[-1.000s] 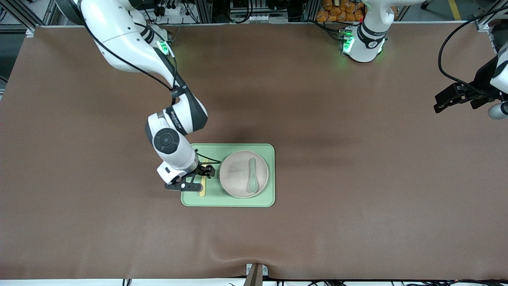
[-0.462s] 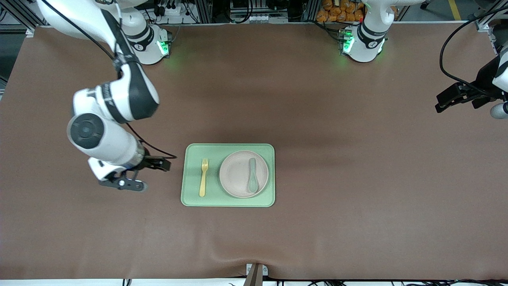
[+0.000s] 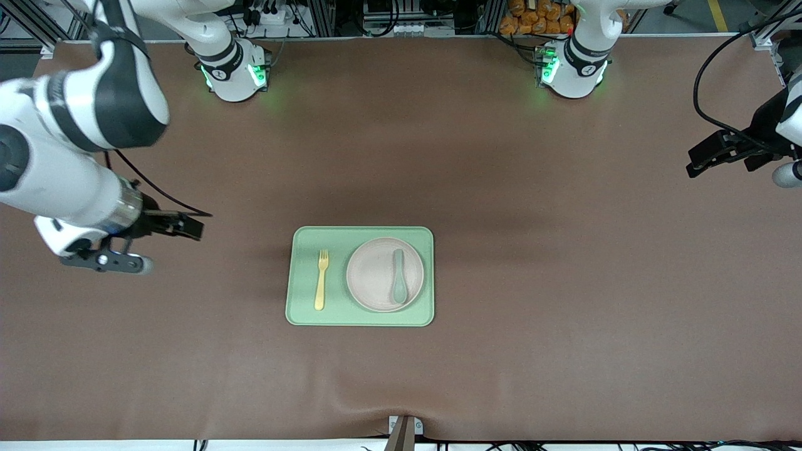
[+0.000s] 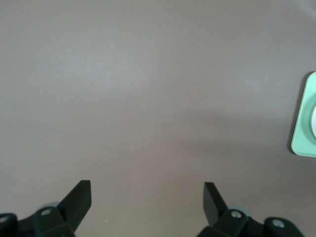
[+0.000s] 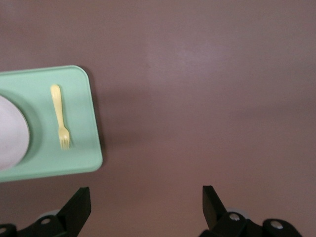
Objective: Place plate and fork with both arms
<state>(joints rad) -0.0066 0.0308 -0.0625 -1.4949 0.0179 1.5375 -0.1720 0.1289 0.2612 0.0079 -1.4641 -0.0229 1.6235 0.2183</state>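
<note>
Right gripper (image 3: 188, 227) withdrew, jaws open — fork (image 3: 321, 287) on tray (image 3: 301, 313).

I'm looking at a robotics lab, no doubt: big table (image 3: 501, 156) w/ brown mat, two Franka arm bases (image 3: 573, 69) bolted at its edge w/ green status LEDs, aluminium frame profiles (image 3: 316, 15) and cable bundles (image 3: 382, 12) along the bench.

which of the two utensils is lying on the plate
The muted-green spoon lies on the plate. The pale-yellow fork lies beside the plate, directly on the tray, toward the right arm's end.
</note>
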